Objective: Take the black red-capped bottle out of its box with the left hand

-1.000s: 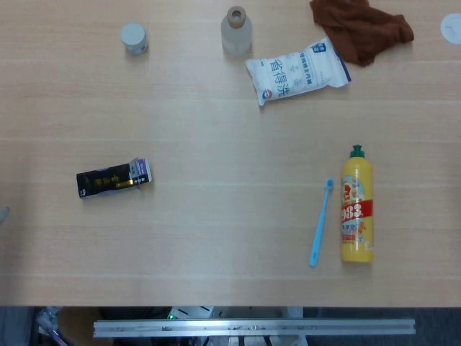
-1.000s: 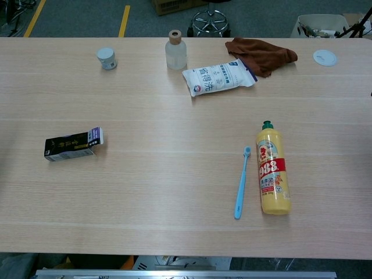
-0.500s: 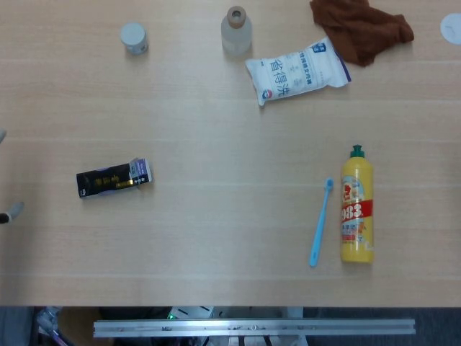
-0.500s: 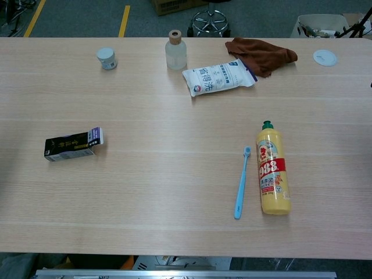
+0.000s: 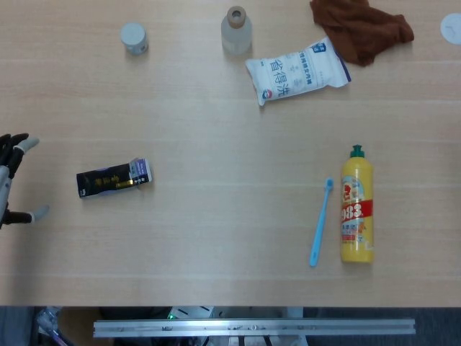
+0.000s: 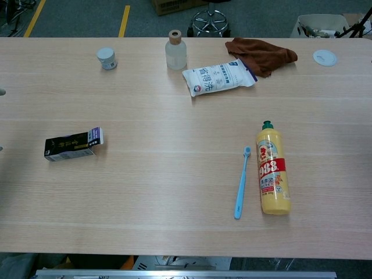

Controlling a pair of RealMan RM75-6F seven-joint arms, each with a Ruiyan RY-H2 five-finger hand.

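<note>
A small black box (image 5: 114, 177) with a purple-white open flap at its right end lies flat on the left part of the table, also in the chest view (image 6: 73, 145). The bottle itself is hidden inside; no red cap shows. My left hand (image 5: 13, 179) enters at the left edge of the head view, fingers spread, holding nothing, a hand's width left of the box. In the chest view only fingertip slivers of it show at the left edge. My right hand is out of both views.
A yellow detergent bottle (image 5: 357, 205) and a blue toothbrush (image 5: 320, 222) lie at the right. At the back are a small white jar (image 5: 134, 37), a frosted bottle (image 5: 235, 30), a white pouch (image 5: 298, 71), a brown cloth (image 5: 362, 27) and a white lid (image 5: 451, 27).
My left hand has come further into the head view from the left edge, toward the box. Nothing on the table has moved.
</note>
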